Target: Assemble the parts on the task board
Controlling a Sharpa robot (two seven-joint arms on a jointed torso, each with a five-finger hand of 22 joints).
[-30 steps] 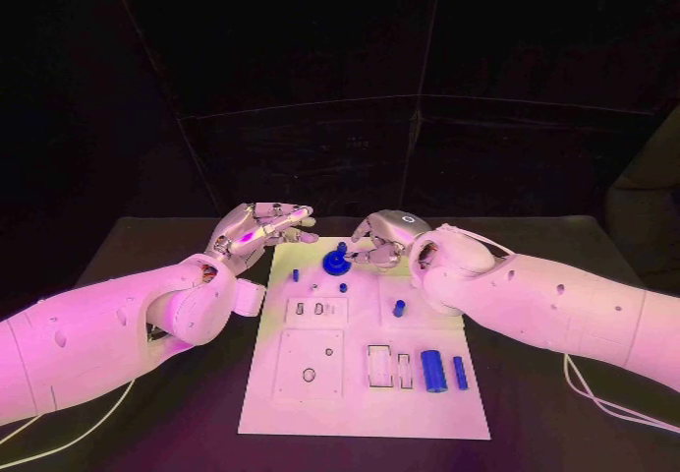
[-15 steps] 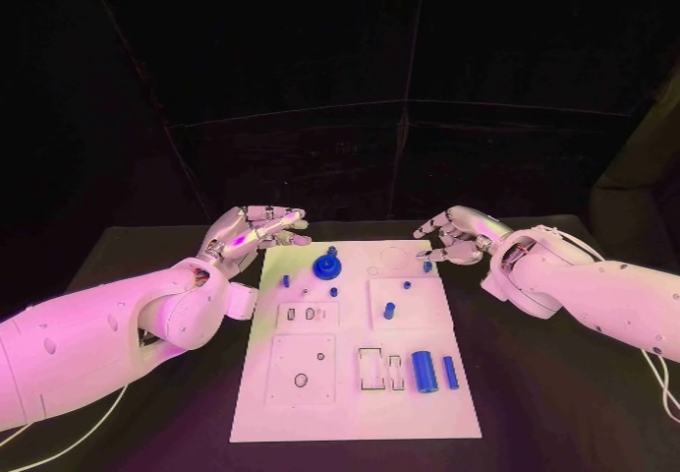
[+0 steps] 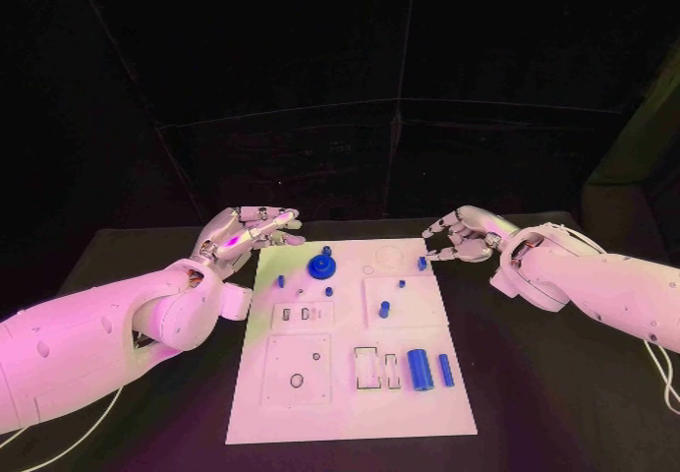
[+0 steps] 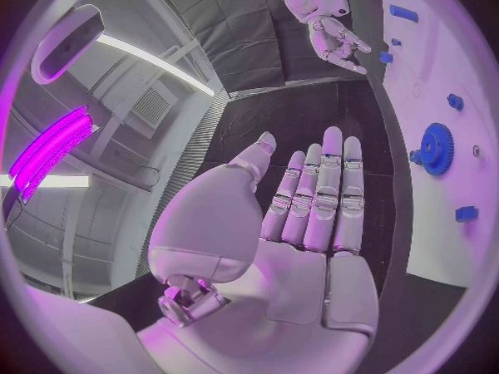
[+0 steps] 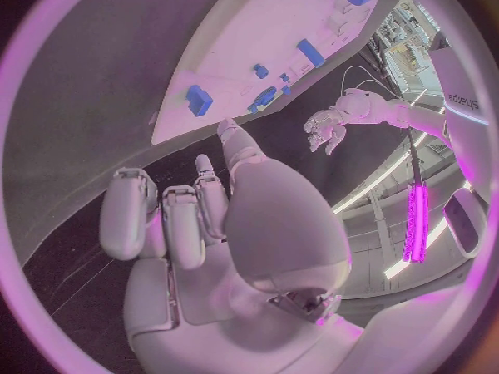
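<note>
- Whereas a second ago the right hand point(image 3: 461, 234) was beside the blue gear point(image 3: 323, 265) with its fingertips near its edge, it now sits off the far right corner of the task board point(image 3: 347, 393), holding nothing, fingers curled loosely inward.
- Since then the gear has stayed on the board's far end, free of both hands.
- Left hand point(image 3: 253, 232) has kept its place by the board's far left corner, fingers straight and side by side, empty.
- Gear: toothed blue disc with a raised hub, lying flat; small blue pegs point(image 3: 329, 291) stand just beside it.
- Near end: a thick blue cylinder point(image 3: 420, 369) and a thinner blue rod point(image 3: 445, 369) lie side by side.
</note>
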